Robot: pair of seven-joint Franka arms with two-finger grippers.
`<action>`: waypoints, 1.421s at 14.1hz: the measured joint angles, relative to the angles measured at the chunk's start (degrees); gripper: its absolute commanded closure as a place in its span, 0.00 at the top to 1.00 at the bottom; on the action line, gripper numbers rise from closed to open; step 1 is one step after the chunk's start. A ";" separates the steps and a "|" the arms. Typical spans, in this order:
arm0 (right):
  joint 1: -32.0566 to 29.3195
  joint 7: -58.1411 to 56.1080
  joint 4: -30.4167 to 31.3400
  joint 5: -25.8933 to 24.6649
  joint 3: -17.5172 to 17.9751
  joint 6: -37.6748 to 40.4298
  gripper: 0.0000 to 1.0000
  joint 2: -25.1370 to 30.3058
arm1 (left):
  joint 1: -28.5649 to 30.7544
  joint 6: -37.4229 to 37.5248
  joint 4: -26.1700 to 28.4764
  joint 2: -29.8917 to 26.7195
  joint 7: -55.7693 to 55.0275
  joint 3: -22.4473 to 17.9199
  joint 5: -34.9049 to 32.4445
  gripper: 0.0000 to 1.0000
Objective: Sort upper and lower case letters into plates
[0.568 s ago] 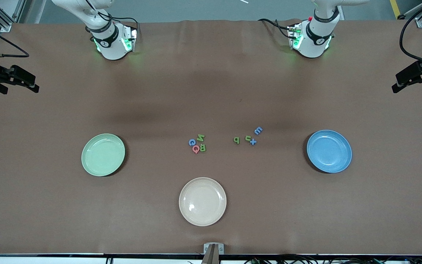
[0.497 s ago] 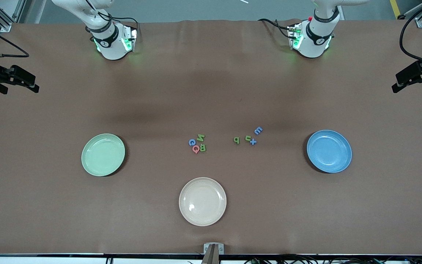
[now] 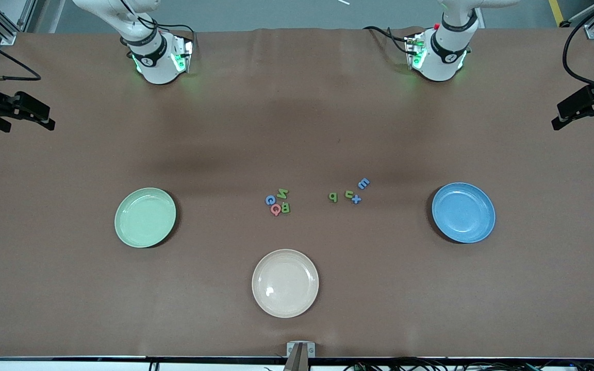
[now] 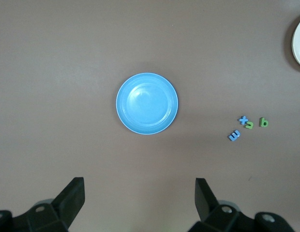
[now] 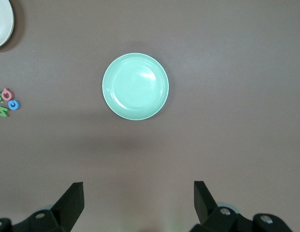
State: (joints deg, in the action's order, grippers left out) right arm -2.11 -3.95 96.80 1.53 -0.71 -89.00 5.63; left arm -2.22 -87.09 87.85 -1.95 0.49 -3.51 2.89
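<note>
Sorting has not begun: left gripper (image 4: 138,205) over the blue plate (image 3: 463,212) and right gripper (image 5: 138,207) over the green plate (image 3: 145,217) hover with jaws wide open, so next one must descend onto the capital letters (image 3: 278,202) or small letters (image 3: 349,193) lying between the plates.

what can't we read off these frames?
- Front view: neither tool shows whole; both arms leave the frame.
- Left tool, right tool: fingers open, bodies cut by the frame edge.
- Cream plate: cut off in both wrist views.
- Lowercase letters: too small to read reliably.
</note>
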 measured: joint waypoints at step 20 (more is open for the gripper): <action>-0.05 0.48 0.25 1.49 0.06 0.45 1.00 0.00 | -4.81 -35.03 26.17 15.30 -66.62 26.46 -2.35 1.00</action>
State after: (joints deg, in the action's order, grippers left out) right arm -2.15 -3.47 97.05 3.02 -0.64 -88.54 5.63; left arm -7.03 -122.12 114.02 13.35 -66.14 22.95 0.53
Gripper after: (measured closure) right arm 0.000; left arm 0.000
